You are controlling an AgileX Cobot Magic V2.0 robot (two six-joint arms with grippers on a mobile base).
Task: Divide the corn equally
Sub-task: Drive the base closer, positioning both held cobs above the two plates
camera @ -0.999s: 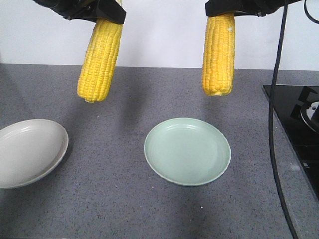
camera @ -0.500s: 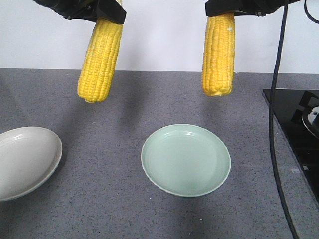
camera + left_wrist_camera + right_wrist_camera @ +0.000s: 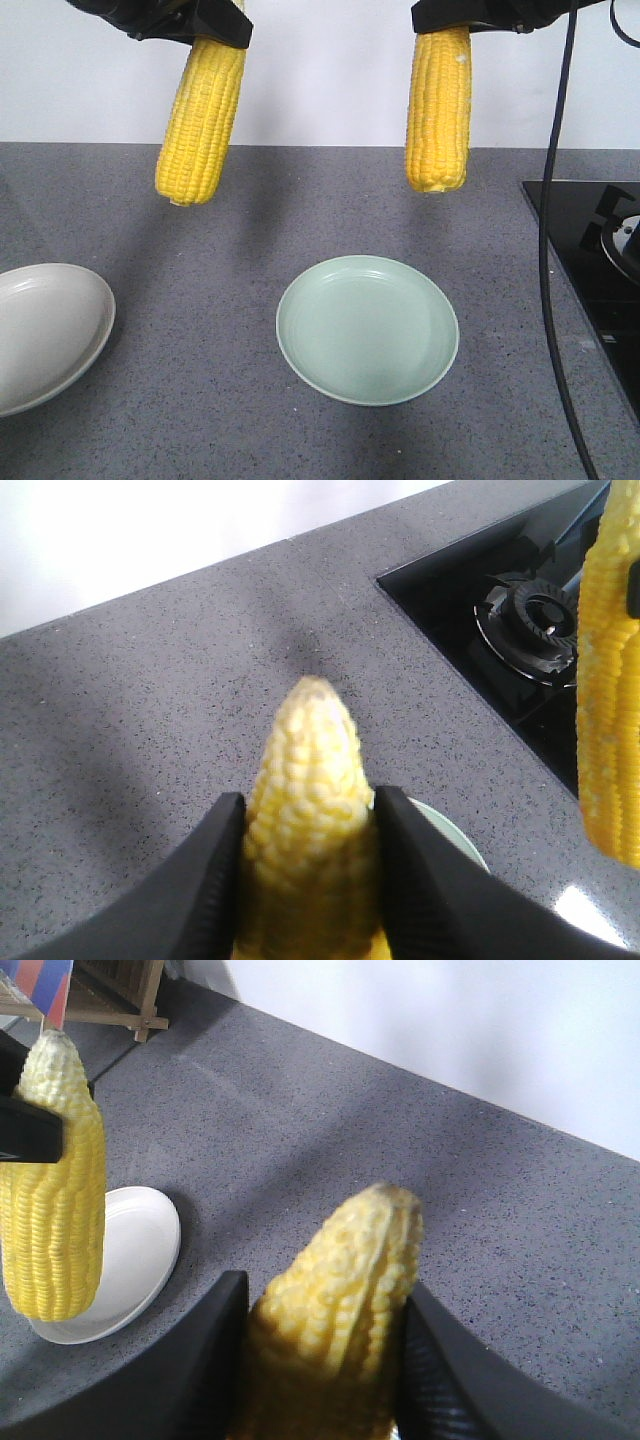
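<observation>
- Yellow corn is all in the air: one cob (image 3: pixel 201 118) hangs from the left gripper (image 3: pixel 305 870), whose black fingers are clamped on its sides, and a second cob (image 3: pixel 438 108) hangs from the right gripper (image 3: pixel 318 1360), clamped the same way.
- Both cobs hang roughly upright, the left one leaning a little, blunt ends down, well above the grey countertop (image 3: pixel 200 380).
- Neither plate holds any corn: the green plate (image 3: pixel 367 328) lies below and a little left of the right-hand cob, and the white plate (image 3: pixel 45 335) sits at the left edge, partly out of frame.
- No other cobs show in any view, so I cannot tell where the rest are.
- My reading is that the sharing-out has barely begun: two cobs are picked up, none is set down.
- What seems left is lowering one cob onto each plate, releasing, then repeating for whatever remains.
- A black cooktop (image 3: pixel 590 250) with a burner lies to the right, away from the plates.
</observation>
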